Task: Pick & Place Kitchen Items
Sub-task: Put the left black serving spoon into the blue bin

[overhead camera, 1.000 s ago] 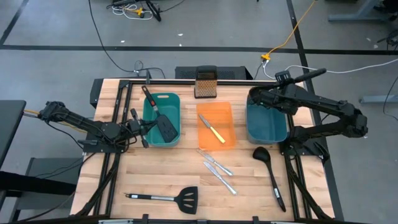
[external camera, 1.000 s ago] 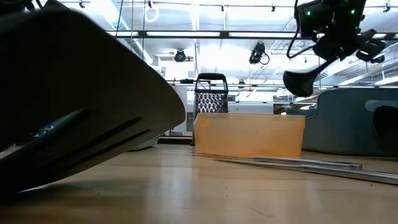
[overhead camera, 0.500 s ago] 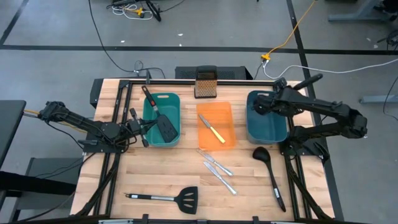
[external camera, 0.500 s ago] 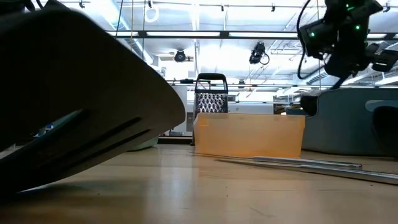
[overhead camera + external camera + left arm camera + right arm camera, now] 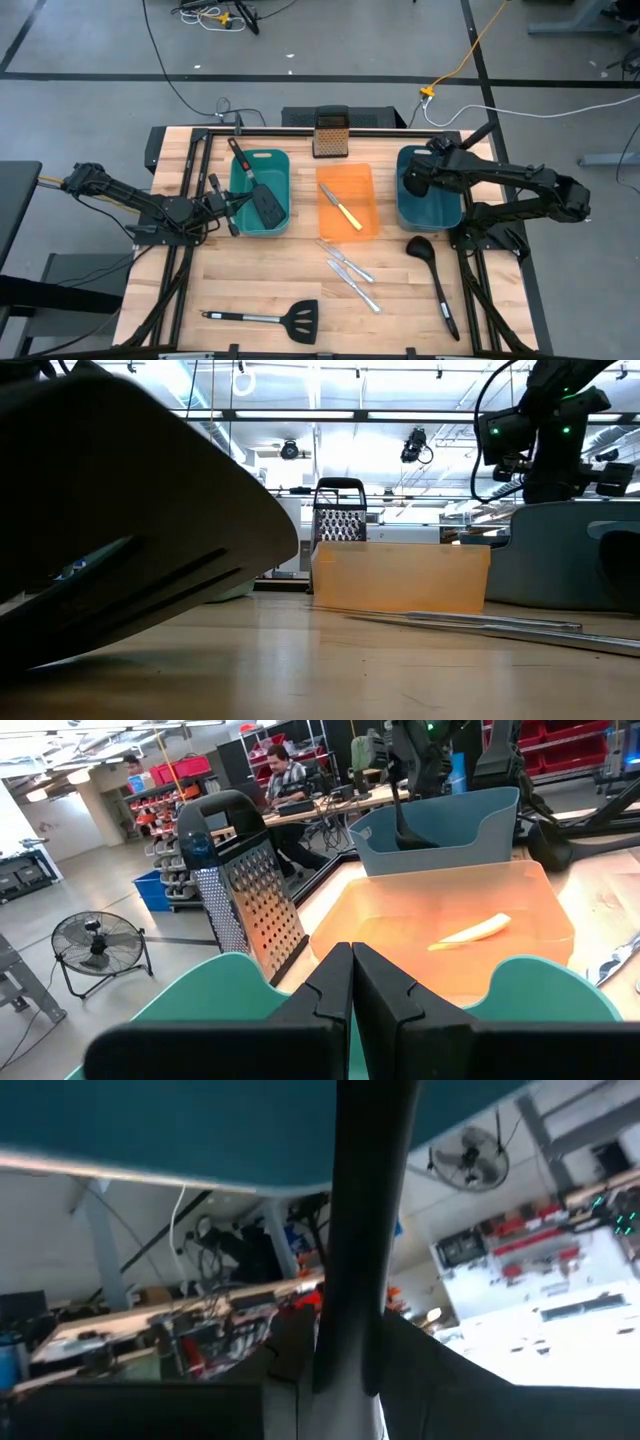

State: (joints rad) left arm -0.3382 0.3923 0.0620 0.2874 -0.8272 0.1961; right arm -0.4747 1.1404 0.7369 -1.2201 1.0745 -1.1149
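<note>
Ladle point(image 5: 352, 1230) stays clamped in right gripper point(image 5: 432, 170) over teal bin point(image 5: 428, 212), its grip plain only at the wrist

The whole tabletop point(image 5: 270, 290) is seen from straight above in the high view. In the low view it is seen from surface height, level across toward the room, with a dark spatula blade point(image 5: 110, 530) pressed close against the lens. The orange tray point(image 5: 400, 575) and the box grater point(image 5: 338, 510) near the far edge are shared by the high, low and left wrist views. The right wrist view is filled at close range by a dark ladle handle point(image 5: 355, 1230) under a teal bin wall point(image 5: 200, 1125).
</note>
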